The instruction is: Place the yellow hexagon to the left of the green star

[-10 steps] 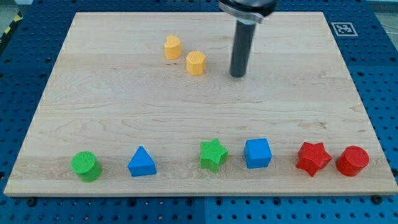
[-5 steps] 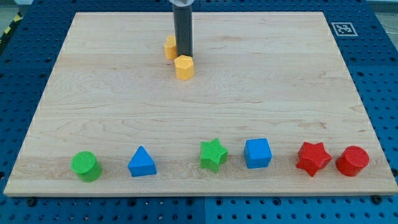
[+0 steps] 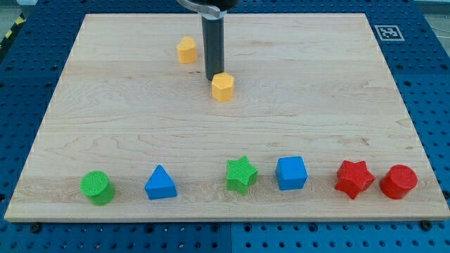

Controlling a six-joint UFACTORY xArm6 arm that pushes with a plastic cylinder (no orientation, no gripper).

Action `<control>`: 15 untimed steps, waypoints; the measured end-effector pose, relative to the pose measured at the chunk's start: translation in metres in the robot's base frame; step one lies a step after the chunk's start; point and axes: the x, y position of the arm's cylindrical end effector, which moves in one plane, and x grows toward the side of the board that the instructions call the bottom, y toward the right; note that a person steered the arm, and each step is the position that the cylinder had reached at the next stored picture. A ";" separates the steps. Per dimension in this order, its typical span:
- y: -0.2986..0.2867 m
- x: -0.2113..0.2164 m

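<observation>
Right, the small yellow plastic hexagon [image 3: 222,87] sits upright in the upper middle of the pale wooden board [image 3: 337,105], my tip [image 3: 214,77] touching its top-left edge; the green plastic star [image 3: 241,174] lies well below, blue pegboard [image 3: 432,84] all round.

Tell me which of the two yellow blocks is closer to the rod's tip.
The yellow hexagon: my tip sits right at its upper-left edge. The other yellow block stands apart, toward the view's top left.
</observation>
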 end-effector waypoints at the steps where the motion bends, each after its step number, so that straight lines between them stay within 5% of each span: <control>1: 0.008 0.018; 8: 0.078 0.039; 13: 0.016 0.028; 15: 0.012 0.068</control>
